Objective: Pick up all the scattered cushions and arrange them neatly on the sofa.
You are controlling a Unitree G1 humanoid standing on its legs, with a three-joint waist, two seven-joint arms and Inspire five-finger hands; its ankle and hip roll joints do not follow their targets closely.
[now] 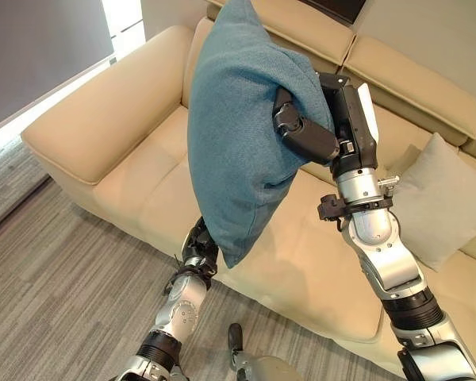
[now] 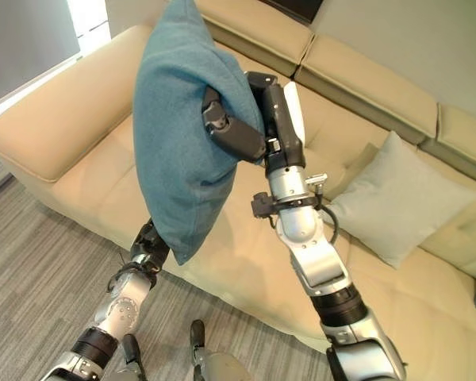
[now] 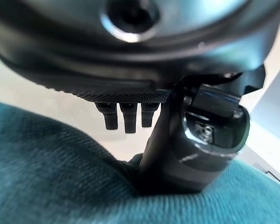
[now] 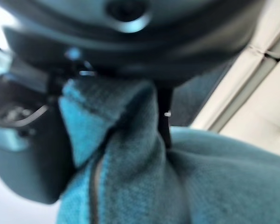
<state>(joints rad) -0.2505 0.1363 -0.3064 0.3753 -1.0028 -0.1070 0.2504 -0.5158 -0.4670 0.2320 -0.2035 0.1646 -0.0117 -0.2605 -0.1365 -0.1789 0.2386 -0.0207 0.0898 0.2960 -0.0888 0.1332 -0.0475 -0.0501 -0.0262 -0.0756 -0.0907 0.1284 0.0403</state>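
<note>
Here the right hand [image 1: 305, 135] is clenched on the teal cushion [image 1: 234, 135], thumb pressed into its front, cloth bunched between thumb and fingers in the right wrist view. The cushion hangs upright above the sofa [image 1: 111, 119] seat, its lower corner just beside the left hand [image 1: 200, 246]. That hand's thumb [image 3: 196, 140] presses into the teal cloth while its fingers [image 3: 126, 116] stand straight and clear of it. A grey cushion [image 2: 397, 198] leans on the sofa back, well apart from both hands.

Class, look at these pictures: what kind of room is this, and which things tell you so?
Most likely a living room or lounge: a cream sofa with a grey cushion on it, and a grey wood-look floor.
</note>
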